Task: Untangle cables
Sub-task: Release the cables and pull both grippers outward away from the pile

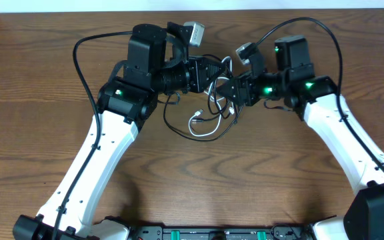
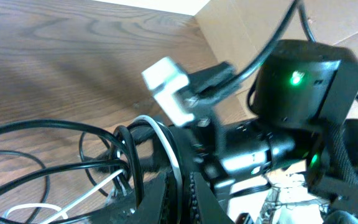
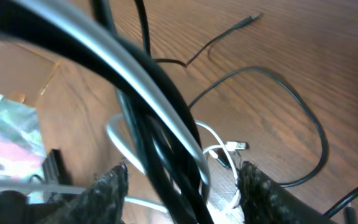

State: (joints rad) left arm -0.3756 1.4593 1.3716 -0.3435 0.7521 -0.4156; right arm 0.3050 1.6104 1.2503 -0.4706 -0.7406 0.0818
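Our right gripper straddles the cables, jaws apart. Beyond, the left gripper pinches that bundle. We should close on the whole bundle, black and white, then draw apart slowly.

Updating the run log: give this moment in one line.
left tool: shut, amid cables | right tool: open, straddling cables | white cable: partly on table
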